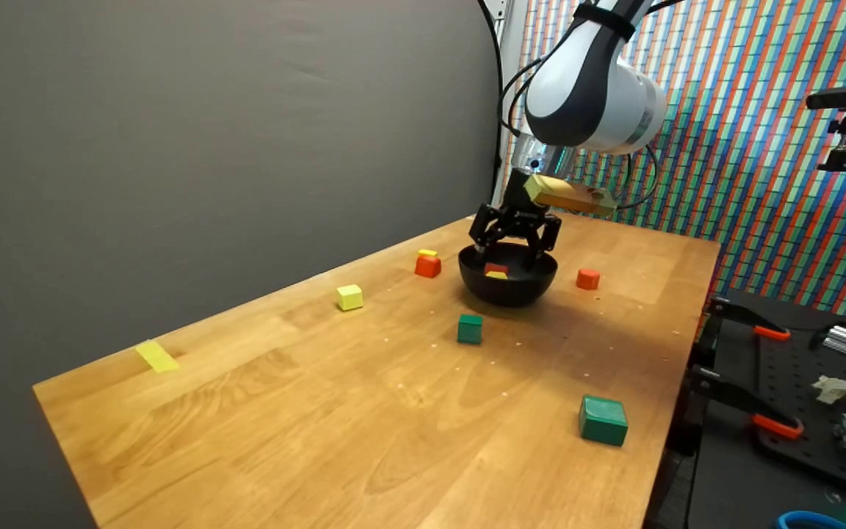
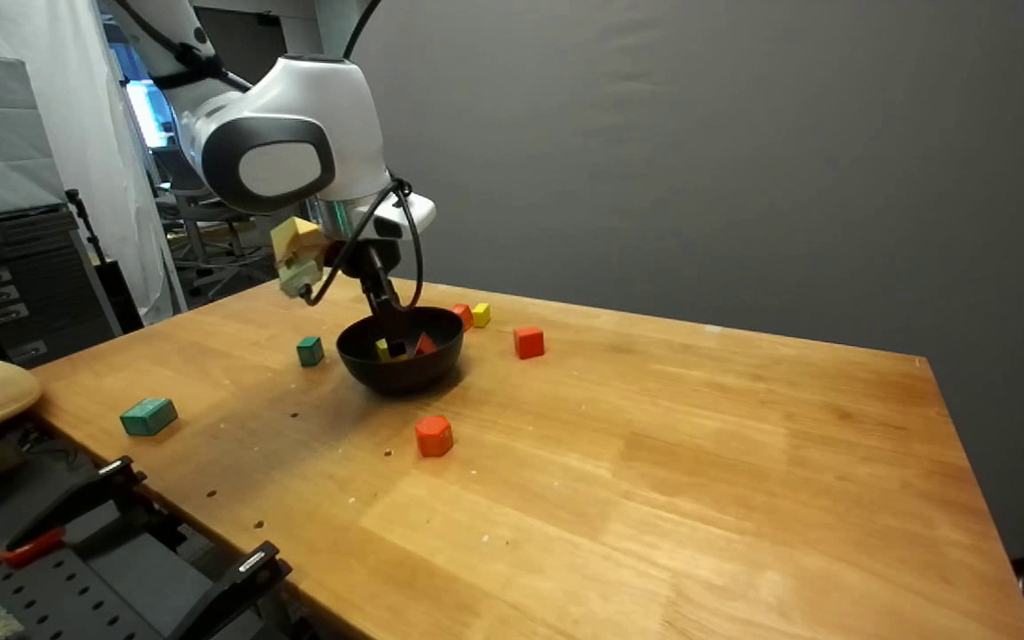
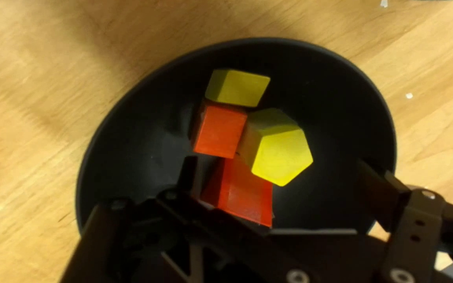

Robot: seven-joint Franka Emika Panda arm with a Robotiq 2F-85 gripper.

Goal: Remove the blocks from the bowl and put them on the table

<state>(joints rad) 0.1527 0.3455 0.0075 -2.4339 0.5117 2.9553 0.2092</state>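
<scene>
We risk pinching two at once if the spread, empty gripper (image 1: 508,254) closes here, since two red blocks (image 3: 220,131) and two yellow blocks (image 3: 283,159) crowd together inside the black bowl (image 1: 505,292); pressing on its wall could drag it. On the wooden counter (image 1: 283,426), a green cube (image 1: 470,329) and an orange-red block (image 1: 587,279) stand near the bowl, limiting our set-down space, while a yellow strip (image 1: 157,356) lies well apart

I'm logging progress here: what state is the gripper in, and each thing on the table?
Bowl: upright on the table, not empty.
Gripper: open at the bowl's mouth, nothing held.
Red blocks: two visible in the bowl, others outside.
Yellow blocks: two visible in the bowl, others outside.
Green blocks: two, outside the bowl.
Yellow strip: lying flat.
</scene>
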